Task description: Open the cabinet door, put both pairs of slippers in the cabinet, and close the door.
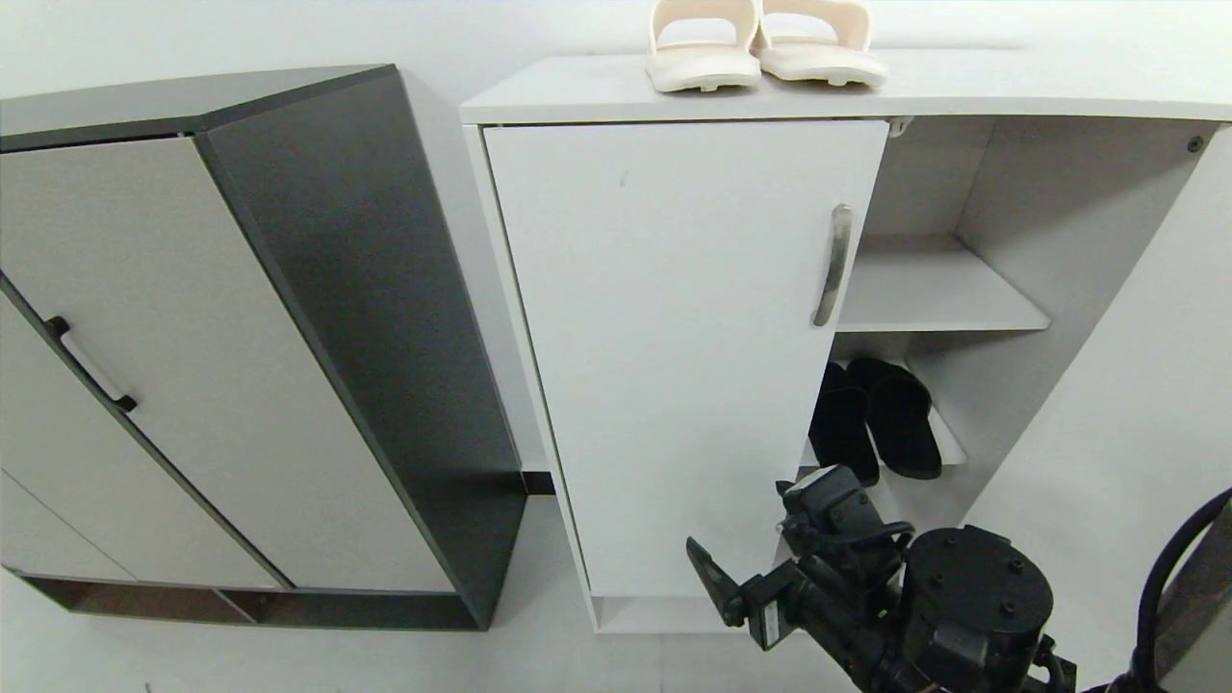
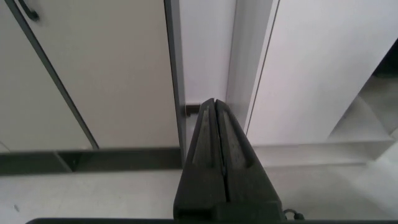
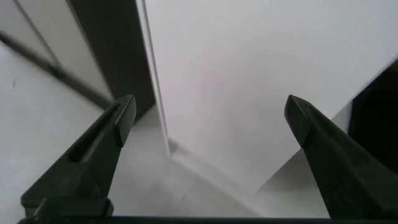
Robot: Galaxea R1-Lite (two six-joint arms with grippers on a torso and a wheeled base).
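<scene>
A white cabinet (image 1: 597, 91) stands ahead, its left door (image 1: 674, 356) closed, with a metal handle (image 1: 833, 265). Its right door (image 1: 1126, 404) is swung open. A black pair of slippers (image 1: 876, 419) lies on the lower shelf inside. A beige pair of slippers (image 1: 765, 48) sits on the cabinet top. My right gripper (image 1: 765, 534) (image 3: 208, 118) is open and holds nothing. It is low in front of the closed door's bottom corner. My left gripper (image 2: 214, 104) is shut on nothing and faces the gap between the two cabinets.
A dark grey cabinet (image 1: 241, 337) (image 2: 106, 74) with light doors stands to the left of the white one (image 2: 323, 68). A bare shelf (image 1: 924, 289) sits above the black slippers. A black cable (image 1: 1169, 549) loops at the right edge.
</scene>
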